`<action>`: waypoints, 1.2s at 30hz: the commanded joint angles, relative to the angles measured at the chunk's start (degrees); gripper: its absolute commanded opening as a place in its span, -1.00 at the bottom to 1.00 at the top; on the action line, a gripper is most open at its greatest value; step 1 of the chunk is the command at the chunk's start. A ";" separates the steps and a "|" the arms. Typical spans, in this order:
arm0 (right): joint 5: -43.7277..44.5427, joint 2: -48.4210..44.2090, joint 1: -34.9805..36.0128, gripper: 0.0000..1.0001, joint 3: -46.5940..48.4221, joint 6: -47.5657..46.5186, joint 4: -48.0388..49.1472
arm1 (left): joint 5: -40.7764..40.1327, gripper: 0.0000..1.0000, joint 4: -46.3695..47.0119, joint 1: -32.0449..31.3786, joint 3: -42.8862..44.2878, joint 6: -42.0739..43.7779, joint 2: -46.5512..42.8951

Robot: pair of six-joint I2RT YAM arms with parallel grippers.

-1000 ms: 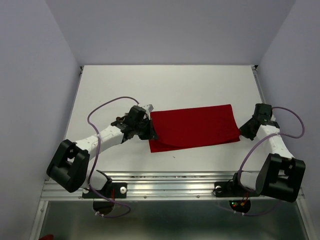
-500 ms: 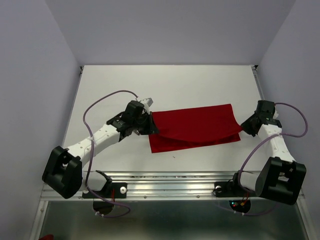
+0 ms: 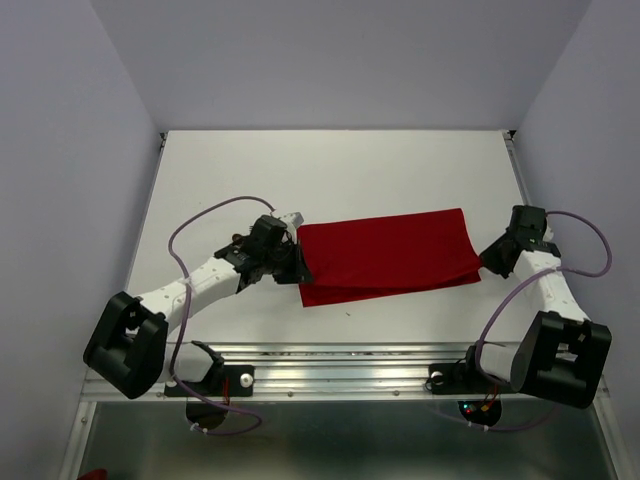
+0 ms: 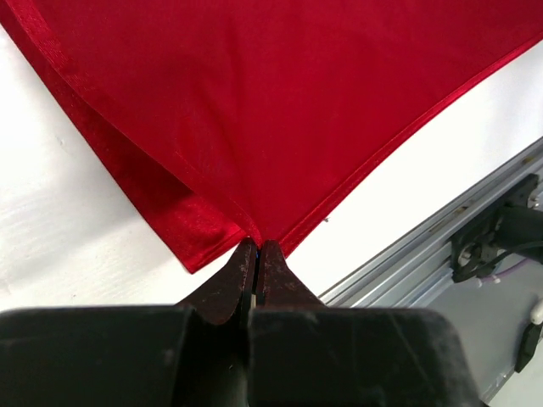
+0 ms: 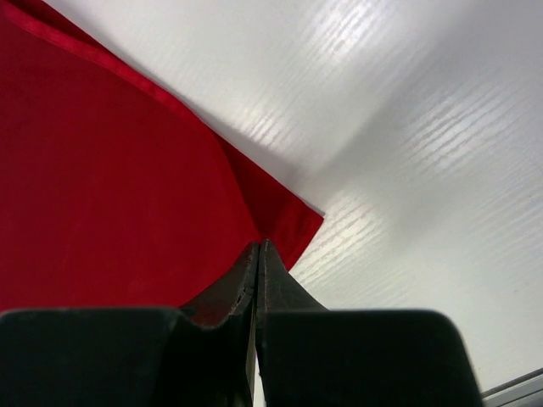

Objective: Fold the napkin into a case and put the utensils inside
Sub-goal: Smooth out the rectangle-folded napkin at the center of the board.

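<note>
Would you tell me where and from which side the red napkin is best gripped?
Pinch the napkin at its hemmed corners, coming in low from either short side, as the left end effector and right end effector do; lying flat, only edges offer purchase.

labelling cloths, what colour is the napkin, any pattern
Plain bright red, no pattern; the napkin shows best in the left wrist view.

L arm, R arm: white links, blk joints, purple cables, blk bases.
</note>
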 commanded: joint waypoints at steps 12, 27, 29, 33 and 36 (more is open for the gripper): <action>-0.50 0.73 0.15 -0.03 3.28 -0.31 2.27 | 0.50 0.81 -2.85 -0.39 4.48 2.81 0.22; -7.98 10.38 13.49 0.19 17.43 0.83 2.35 | -1.53 0.65 -4.71 2.25 23.99 3.52 16.30; -8.33 15.80 18.83 0.10 20.42 0.74 2.00 | -1.01 0.64 -4.80 2.25 27.67 4.31 19.98; -10.79 25.13 23.42 0.08 26.14 0.74 3.31 | -0.83 0.64 -4.89 2.25 32.34 4.75 26.23; -12.28 31.11 24.14 0.00 30.35 1.00 4.10 | -1.79 0.64 -3.83 2.25 34.36 4.31 30.45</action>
